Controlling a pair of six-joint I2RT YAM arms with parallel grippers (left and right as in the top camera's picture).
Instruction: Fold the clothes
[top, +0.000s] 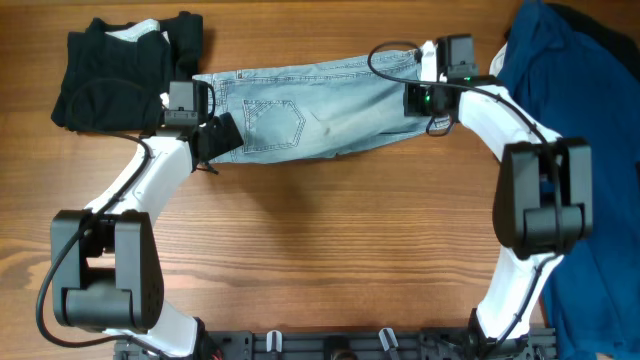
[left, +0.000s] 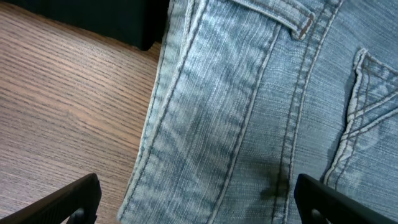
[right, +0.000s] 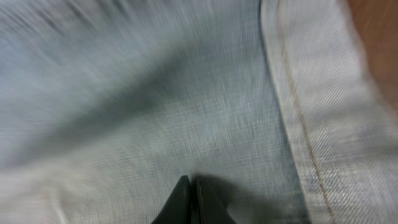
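Note:
The pale light-blue denim shorts (top: 310, 115) lie stretched out sideways across the far middle of the table, a back pocket facing up. My left gripper (top: 218, 138) is open over their left end. In the left wrist view its fingers (left: 196, 205) straddle the stitched waistband of the shorts (left: 249, 112). My right gripper (top: 418, 100) is at the shorts' right end. In the right wrist view its fingers (right: 191, 186) are pressed together on the blurred denim (right: 155, 93), with a hemmed edge to the right.
A folded black garment (top: 120, 70) lies at the far left, just beside the shorts; its edge shows in the left wrist view (left: 93, 15). A large dark-blue garment (top: 590, 100) covers the right side. The wooden table (top: 320, 250) runs to the front.

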